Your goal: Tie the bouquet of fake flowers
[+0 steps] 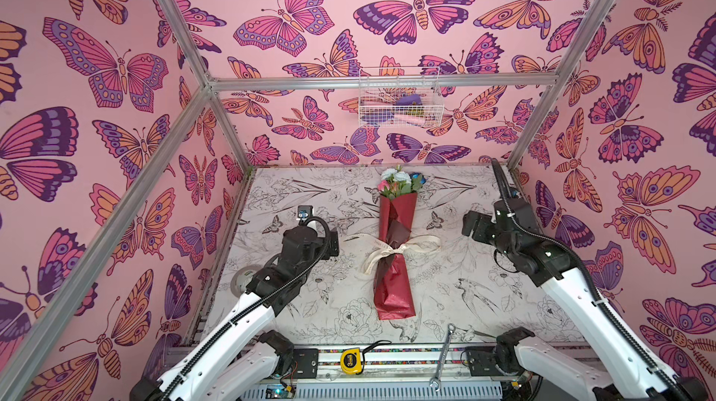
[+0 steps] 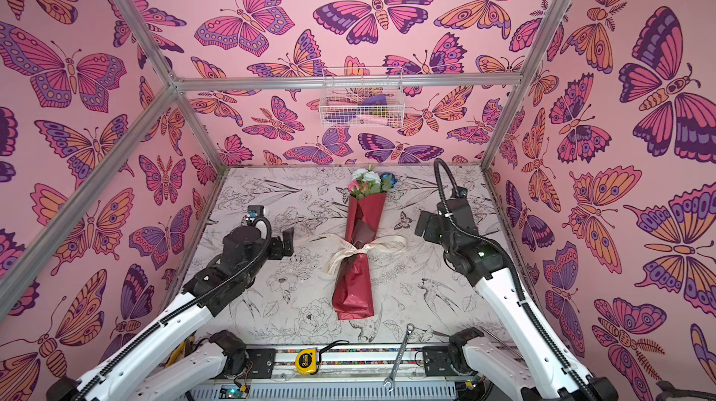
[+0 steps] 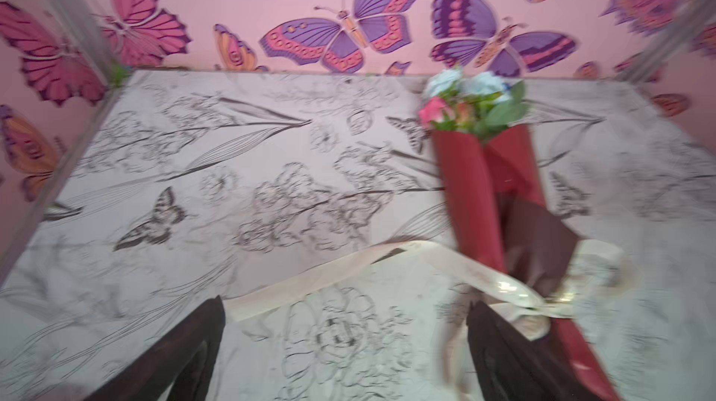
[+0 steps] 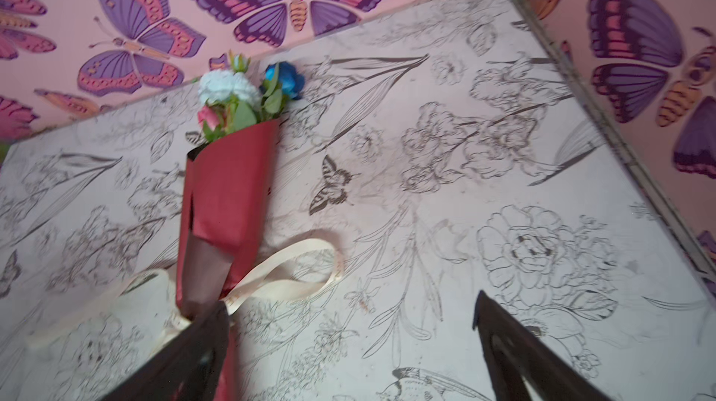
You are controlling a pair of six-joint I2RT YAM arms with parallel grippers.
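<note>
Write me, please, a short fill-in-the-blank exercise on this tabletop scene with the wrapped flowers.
1. The bouquet of fake flowers, with pink, white and blue heads, lies on the table in glossy dark ____ wrapping paper.
2. A cream ribbon is tied around its middle in a looped ____.
3. The left gripper and the right gripper both stand ____, holding nothing.

Missing words: red; bow; open.

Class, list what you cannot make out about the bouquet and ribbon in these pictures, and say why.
- Lettering on the ribbon: too small in both top views, blurred in the left wrist view.
- Stems of the bouquet: hidden by the red wrapping paper in every view.
- The knot: behind a finger of the right gripper in the right wrist view.
</note>
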